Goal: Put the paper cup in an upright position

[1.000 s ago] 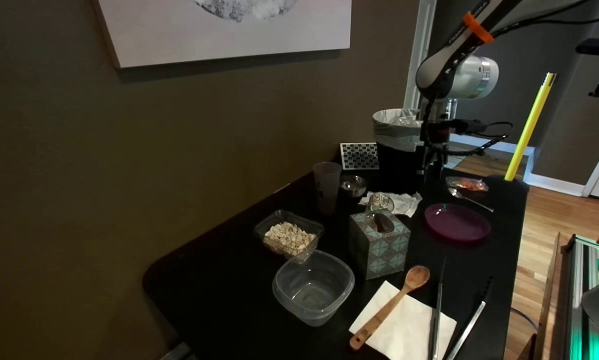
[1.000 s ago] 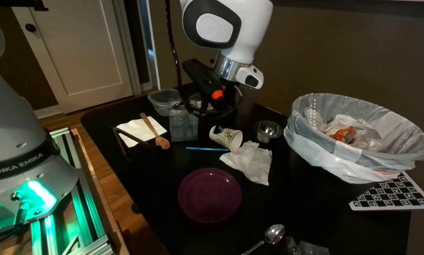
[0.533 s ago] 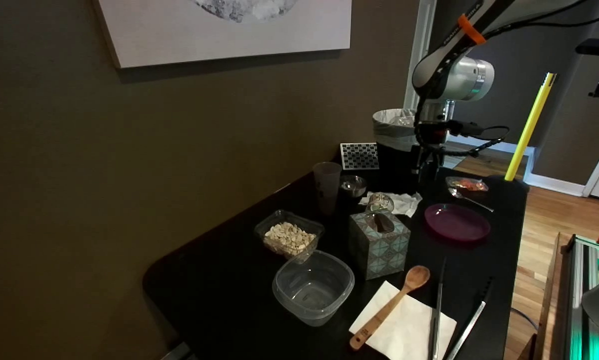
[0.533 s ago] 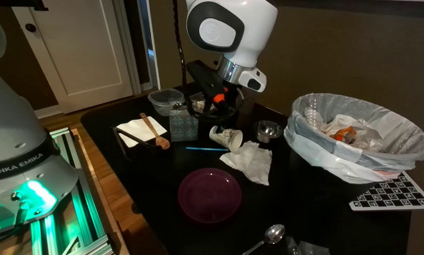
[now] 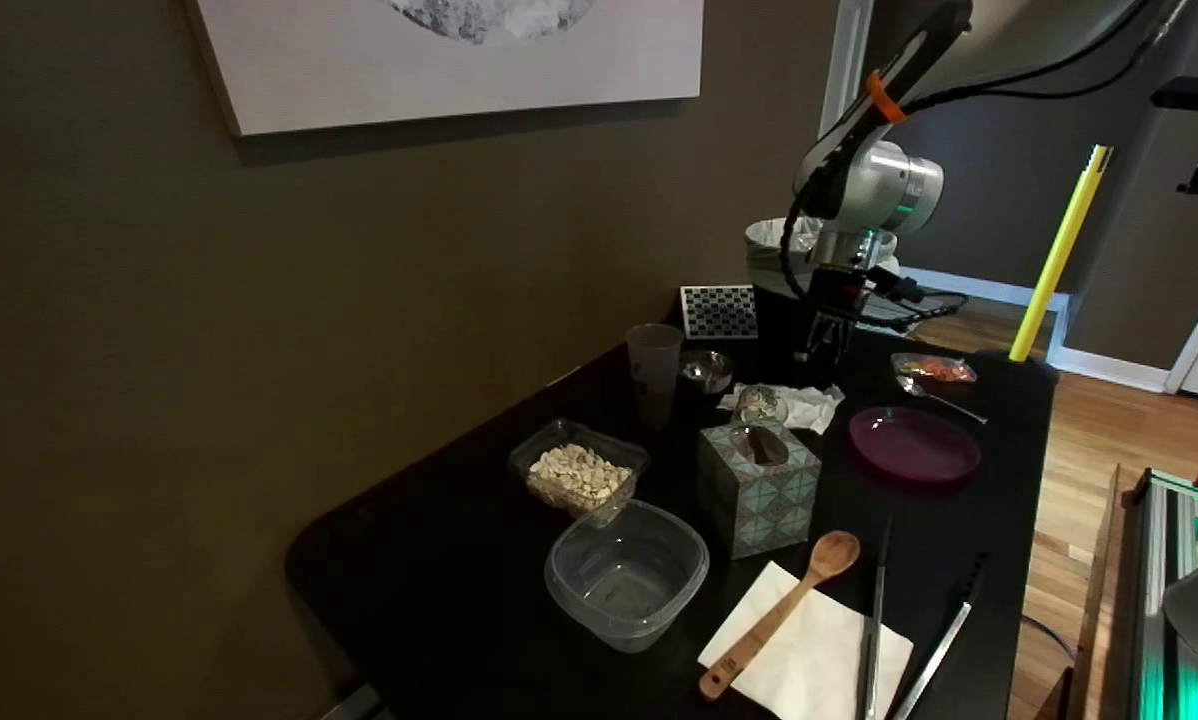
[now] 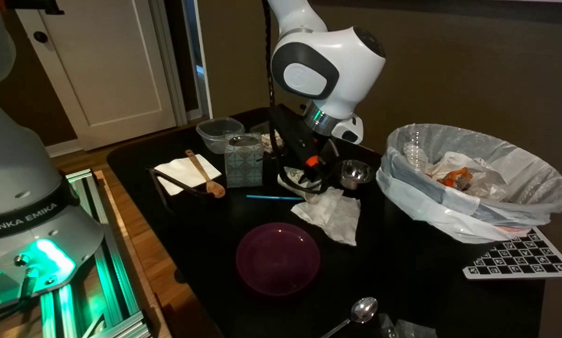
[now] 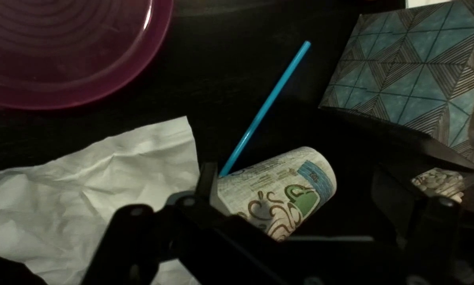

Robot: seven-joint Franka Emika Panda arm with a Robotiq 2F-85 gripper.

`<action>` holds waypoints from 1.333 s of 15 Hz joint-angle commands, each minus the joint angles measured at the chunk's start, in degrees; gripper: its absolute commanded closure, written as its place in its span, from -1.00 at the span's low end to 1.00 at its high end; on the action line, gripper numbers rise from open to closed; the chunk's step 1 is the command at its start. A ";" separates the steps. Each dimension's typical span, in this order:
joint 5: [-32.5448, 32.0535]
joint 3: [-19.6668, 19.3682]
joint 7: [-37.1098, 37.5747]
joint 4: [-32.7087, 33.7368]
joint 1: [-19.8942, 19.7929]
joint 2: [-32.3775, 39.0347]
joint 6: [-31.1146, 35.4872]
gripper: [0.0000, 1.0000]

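The paper cup (image 7: pixel 284 186) is white with green, blue and brown print. It lies on its side on the black table, its base toward the upper right of the wrist view. It shows in both exterior views (image 5: pixel 756 403) (image 6: pixel 286 180), partly hidden by the arm in one of them. My gripper (image 7: pixel 302 188) is open above the cup, which appears between the two fingers in the wrist view, closer to the left finger. That finger hides the cup's mouth. In an exterior view the gripper (image 5: pixel 822 348) points down. I cannot tell whether a finger touches the cup.
A blue straw (image 7: pixel 266 107) and a crumpled napkin (image 7: pixel 102 178) lie beside the cup. A tissue box (image 6: pixel 243 164), a metal bowl (image 6: pixel 355 174) and a tall frosted cup (image 5: pixel 654 375) stand close by. A purple plate (image 6: pixel 277 258) and a lined trash bin (image 6: pixel 473 209) are farther off.
The arm and gripper have come down, moving left in one exterior view and right in the other, and now cover part of the cup. The cup has not visibly moved.
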 commanded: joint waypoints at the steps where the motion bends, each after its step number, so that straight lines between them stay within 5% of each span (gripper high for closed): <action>1: 2.45 2.76 -4.98 4.37 -2.82 5.48 2.17 -1.00; 11: 12.64 7.51 -12.30 10.00 -7.04 12.09 3.90 -1.00; 13: 14.73 7.84 -13.28 10.72 -7.38 12.97 3.45 -0.46; 20: 17.14 7.37 -15.07 11.48 -6.64 13.72 2.20 0.60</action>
